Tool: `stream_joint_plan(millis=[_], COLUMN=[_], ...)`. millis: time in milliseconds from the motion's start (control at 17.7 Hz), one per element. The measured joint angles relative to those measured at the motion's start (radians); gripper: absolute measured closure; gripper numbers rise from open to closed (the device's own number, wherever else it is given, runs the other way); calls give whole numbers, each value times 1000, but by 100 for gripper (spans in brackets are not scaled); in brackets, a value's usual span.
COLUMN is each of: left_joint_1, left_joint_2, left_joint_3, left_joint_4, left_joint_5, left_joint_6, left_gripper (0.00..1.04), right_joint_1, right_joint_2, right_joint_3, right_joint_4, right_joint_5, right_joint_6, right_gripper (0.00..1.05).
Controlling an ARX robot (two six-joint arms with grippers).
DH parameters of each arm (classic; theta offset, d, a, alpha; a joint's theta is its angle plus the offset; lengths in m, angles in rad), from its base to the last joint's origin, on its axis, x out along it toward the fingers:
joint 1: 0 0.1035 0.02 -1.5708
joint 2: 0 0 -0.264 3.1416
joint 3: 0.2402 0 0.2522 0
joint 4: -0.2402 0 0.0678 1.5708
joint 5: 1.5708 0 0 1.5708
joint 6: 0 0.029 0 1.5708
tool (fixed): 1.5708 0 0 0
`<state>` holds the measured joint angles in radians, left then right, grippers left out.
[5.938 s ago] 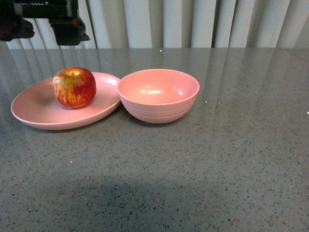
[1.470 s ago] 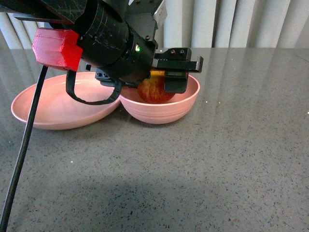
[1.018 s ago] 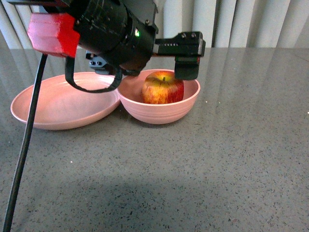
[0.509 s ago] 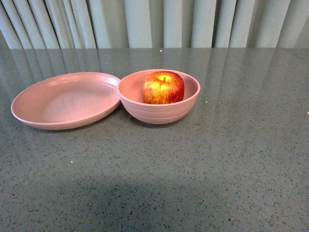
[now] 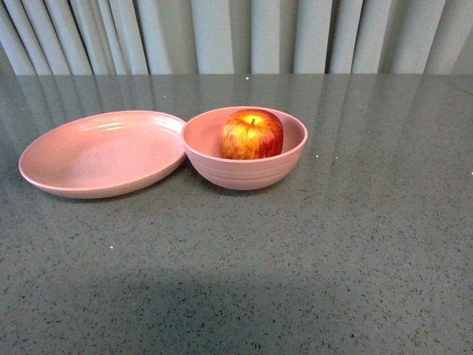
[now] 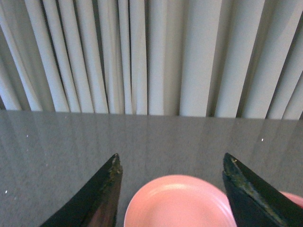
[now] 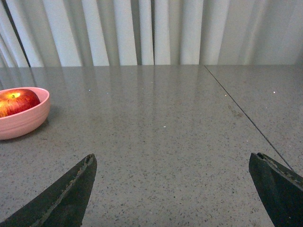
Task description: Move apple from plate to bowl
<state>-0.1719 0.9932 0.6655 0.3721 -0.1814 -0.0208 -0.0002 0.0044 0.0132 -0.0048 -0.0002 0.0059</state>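
Tabletop (image 5: 355,244): big, gray and speckled, a bit shiny. It carries all the things.
Curtain (image 5: 222,35): pale, with long folds, at the back behind the tabletop.
Plate (image 5: 103,154): wide, flat and pink, on the left in the front view. Nothing lies on it. Its right edge is right up against the bowl.
Bowl (image 5: 244,170): deep, round and pink, with faint lines around the outside. It sits just right of the plate.
Apple (image 5: 251,134): red with yellow streaks. It sits inside the bowl, stem up, and its top pokes a little above the rim. Neither tool is touching it.
Left tool (image 6: 170,189): seen only in the left wrist view. Its two dark tips are wide apart with nothing between them. It is up above the tabletop, and the pink plate shows below it.
Right tool (image 7: 182,189): seen only in the right wrist view. Its two dark tips are wide apart and hold nothing. It is over bare tabletop, well away from the bowl and apple at the edge of that view.
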Motion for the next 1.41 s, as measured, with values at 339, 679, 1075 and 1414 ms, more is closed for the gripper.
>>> stream_joint_plan(millis=[339,679,1075,1414], left_joint_1=[75,169,169,169], left_joint_2=[-186,-490,-553,-650], left_joint_3=[-337,-587,-609,-651], left_joint_4=[118,46,6,-37], left_joint_5=[80,181,181,181], left_joint_6=[2,6,6,6], left_gripper=[104,104,104,104], right_joint_1=[0,0,0,0], right_joint_2=[0,0,0,0], right_joint_3=[0,0,0,0], right_joint_4=[0,0,0,0], right_joint_5=[0,0,0,0], right_joint_6=[0,0,0,0], right_gripper=[7,7,7,7])
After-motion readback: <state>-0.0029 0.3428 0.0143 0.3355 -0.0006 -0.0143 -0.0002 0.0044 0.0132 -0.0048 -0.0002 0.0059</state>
